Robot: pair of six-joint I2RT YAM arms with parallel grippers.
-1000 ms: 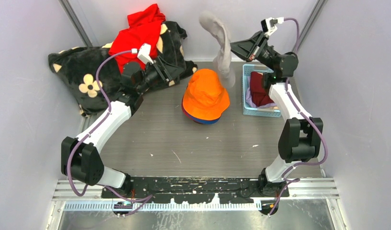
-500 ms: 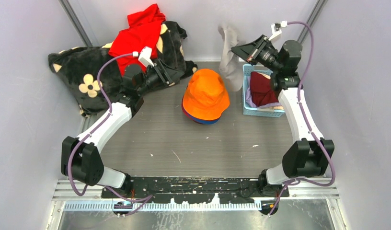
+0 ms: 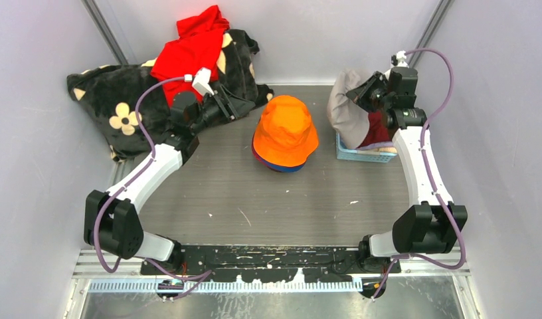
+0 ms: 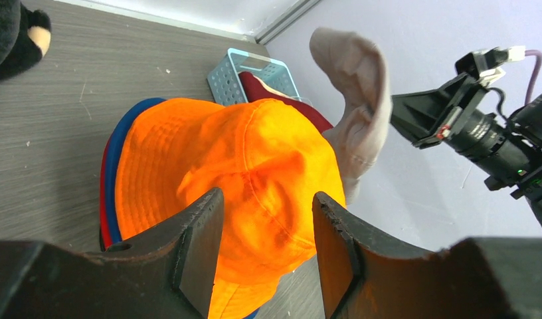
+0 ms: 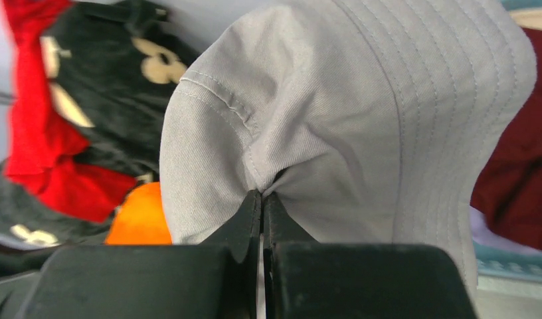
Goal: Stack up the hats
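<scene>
An orange hat (image 3: 285,129) tops a pile in the middle of the table, with a blue brim (image 4: 115,153) and a red brim (image 4: 103,199) showing beneath it. My left gripper (image 3: 238,107) hovers open to the left of the pile, and nothing sits between its fingers (image 4: 205,239). My right gripper (image 3: 359,97) is shut on a fold of a grey hat (image 3: 343,109), which hangs above the left end of the blue basket (image 3: 361,155). The pinch shows clearly in the right wrist view, where the right gripper (image 5: 262,194) holds the grey hat (image 5: 361,113). A maroon cloth (image 3: 375,130) lies in the basket.
A black blanket with cream flowers (image 3: 115,100) and a bright red garment (image 3: 192,43) are heaped at the back left, just behind my left arm. Grey walls close in on the back and both sides.
My right gripper has carried the grey hat from high near the back wall to the right and down, over the basket. The left arm has hardly moved.
</scene>
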